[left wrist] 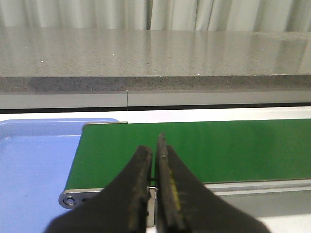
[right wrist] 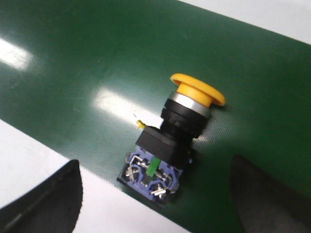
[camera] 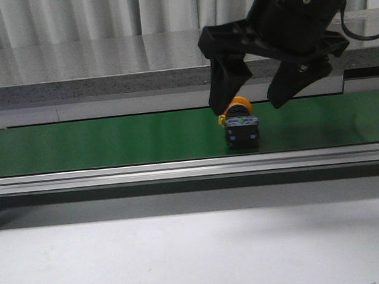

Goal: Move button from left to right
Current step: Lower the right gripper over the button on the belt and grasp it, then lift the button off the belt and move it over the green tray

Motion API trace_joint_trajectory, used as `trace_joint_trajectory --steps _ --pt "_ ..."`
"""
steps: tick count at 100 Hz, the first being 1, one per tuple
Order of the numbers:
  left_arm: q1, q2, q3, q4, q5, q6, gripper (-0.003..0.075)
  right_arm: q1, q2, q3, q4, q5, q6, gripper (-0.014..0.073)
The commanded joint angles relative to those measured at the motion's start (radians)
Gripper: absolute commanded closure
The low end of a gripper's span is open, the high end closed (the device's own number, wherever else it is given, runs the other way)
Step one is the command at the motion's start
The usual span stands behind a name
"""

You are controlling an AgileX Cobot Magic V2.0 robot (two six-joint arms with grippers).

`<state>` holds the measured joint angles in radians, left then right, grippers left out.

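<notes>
Two black fingers of the right gripper (camera: 260, 89) hang spread wide apart above a green conveyor belt (camera: 109, 142), holding nothing. In the front view the left-hand finger (camera: 227, 84) comes down just beside the cap of the button (camera: 240, 121), though contact cannot be judged; the other finger ends well clear to its right. In the right wrist view the fingertips (right wrist: 46, 204) sit at either side with the button (right wrist: 172, 138) lying on its side between them, untouched. Its yellow-orange mushroom cap points away from the camera, and its black body shows blue and green contact parts at the near end, close to the belt's near edge.

At the belt's left end, the left gripper (left wrist: 154, 182) has its fingers (left wrist: 138, 189) pressed nearly together with nothing between them. A pale blue tray (left wrist: 29, 165) lies just beside that belt end. Beyond the belt runs a grey speckled counter (left wrist: 155, 58), backed by a pale curtain.
</notes>
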<state>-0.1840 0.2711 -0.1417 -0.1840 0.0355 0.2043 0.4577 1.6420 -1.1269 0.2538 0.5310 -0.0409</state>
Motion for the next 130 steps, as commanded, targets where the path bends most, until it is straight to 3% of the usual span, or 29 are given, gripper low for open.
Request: trace_joint_trajectory --steps 1,22,44,51,76,106,130 --pt "-0.008 0.006 -0.028 -0.007 -0.080 0.000 0.0715 -0.002 -0.017 -0.035 -0.061 -0.048 -0.002 0.0013" --pt "-0.008 0.006 -0.028 -0.007 -0.080 0.000 0.0715 -0.004 0.015 -0.035 -0.102 -0.048 -0.001 0.0049" --pt "-0.008 0.006 -0.028 -0.007 -0.080 0.000 0.0715 -0.004 0.013 -0.038 -0.102 -0.033 -0.001 0.0392" --pt "-0.008 0.006 -0.028 -0.007 -0.080 0.000 0.0715 -0.004 0.012 -0.040 -0.102 -0.013 -0.001 0.0445" --pt "-0.008 0.006 -0.028 -0.007 -0.080 0.000 0.0715 -0.087 -0.074 -0.041 -0.113 0.066 -0.001 0.0442" --pt "-0.008 0.006 -0.028 -0.007 -0.080 0.000 0.0715 -0.386 -0.247 -0.041 -0.297 0.188 -0.001 0.0442" --pt "-0.008 0.006 -0.028 -0.007 -0.080 0.000 0.0715 -0.623 -0.264 -0.042 -0.486 0.213 -0.001 0.0442"
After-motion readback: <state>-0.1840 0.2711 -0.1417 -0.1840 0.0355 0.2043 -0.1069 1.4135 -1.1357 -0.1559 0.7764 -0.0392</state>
